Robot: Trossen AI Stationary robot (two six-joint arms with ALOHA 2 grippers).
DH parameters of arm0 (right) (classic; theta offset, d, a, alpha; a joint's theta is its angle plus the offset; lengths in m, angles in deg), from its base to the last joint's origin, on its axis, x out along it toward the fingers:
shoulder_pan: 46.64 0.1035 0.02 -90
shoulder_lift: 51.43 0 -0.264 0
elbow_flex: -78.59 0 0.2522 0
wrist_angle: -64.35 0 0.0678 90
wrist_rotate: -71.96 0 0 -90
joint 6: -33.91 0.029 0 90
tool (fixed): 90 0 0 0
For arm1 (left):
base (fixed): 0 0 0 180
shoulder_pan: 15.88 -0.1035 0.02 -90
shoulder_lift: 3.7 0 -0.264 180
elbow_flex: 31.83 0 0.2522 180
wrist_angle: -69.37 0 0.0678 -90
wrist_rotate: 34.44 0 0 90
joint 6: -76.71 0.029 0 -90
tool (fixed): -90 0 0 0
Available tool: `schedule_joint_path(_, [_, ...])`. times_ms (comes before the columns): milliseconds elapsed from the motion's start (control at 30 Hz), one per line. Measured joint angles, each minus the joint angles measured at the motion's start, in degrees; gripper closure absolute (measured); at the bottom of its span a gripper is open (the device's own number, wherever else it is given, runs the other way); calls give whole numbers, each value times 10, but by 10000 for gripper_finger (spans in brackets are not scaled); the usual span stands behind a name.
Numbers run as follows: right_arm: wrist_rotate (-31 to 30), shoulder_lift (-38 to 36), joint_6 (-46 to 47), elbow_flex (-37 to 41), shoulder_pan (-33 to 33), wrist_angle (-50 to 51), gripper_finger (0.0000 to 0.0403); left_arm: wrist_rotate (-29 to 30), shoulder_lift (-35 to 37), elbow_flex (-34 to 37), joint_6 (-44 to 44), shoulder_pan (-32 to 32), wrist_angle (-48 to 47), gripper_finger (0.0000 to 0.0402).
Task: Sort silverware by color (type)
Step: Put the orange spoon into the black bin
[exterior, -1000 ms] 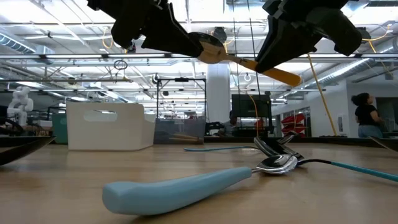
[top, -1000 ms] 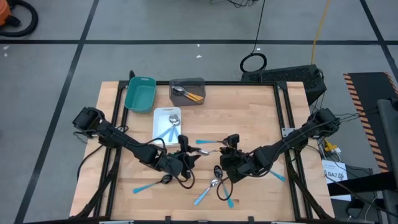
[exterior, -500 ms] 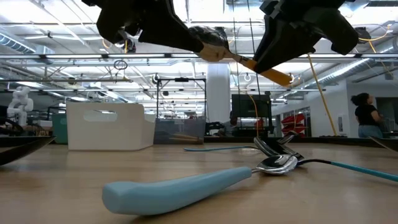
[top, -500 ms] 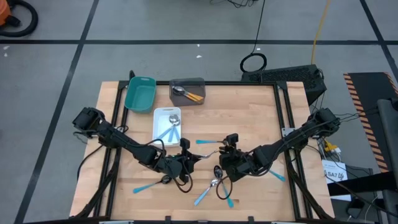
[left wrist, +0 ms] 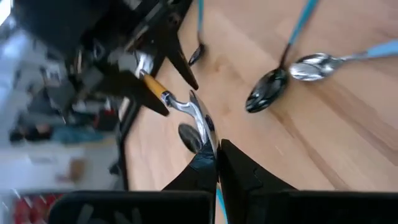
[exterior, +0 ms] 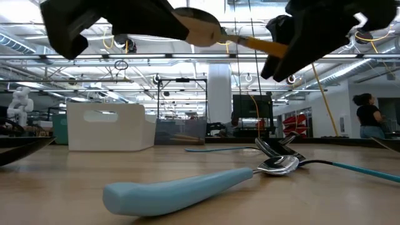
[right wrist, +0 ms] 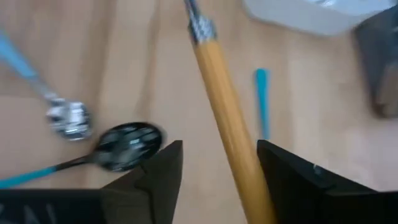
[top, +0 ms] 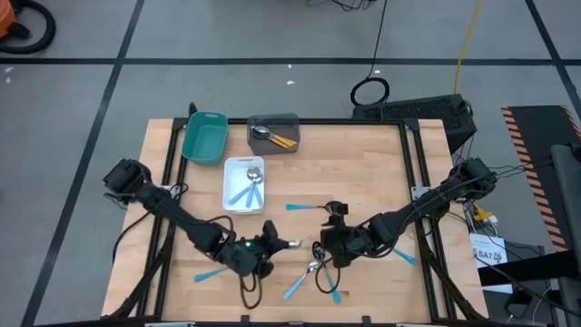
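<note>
Slippage at the hand-off is the main risk. From above, the left tool and right tool face each other low over the counter, with the orange-handled spoon bridging the gap. The grey tray, which already holds orange handles, sits well apart at the far edge. The white tray of blue spoons lies between it and the left arm, and the teal tray stands beside it. Loose blue spoons lie under and around both tools, so a dropped spoon would land among them.

At counter height, the orange-handled spoon hangs in the air above a blue handle and a tangle of bowls. A person stands far off in the room.

The left wrist view shows the left tool clenched on the spoon's bowl, at its tip. That is a thin, shiny hold and it could pivot if the handle is nudged. A black-bowled spoon lies below.

In the right wrist view the right tool is spread, with the orange handle running between its fingers but ungrasped. If the left lets go before these fingers clamp, the spoon falls. If they clamp off-centre, the handle could be levered out of the left's pinch.
</note>
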Motion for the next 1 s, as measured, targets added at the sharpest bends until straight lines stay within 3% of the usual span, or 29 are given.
schedule_joint_path(300, [118,0,37,0,-2,-27,195,-35,0,0,93,24,-24,395])
schedule_joint_path(667, [132,0,54,0,-3,-44,195,-54,0,0,114,35,-48,395])
schedule_joint_path(800, [175,0,39,7,-2,-99,195,-46,0,-4,128,51,-50,395])
schedule_joint_path(1000, [256,0,10,26,-5,-178,195,-29,0,-39,105,63,-140,395])
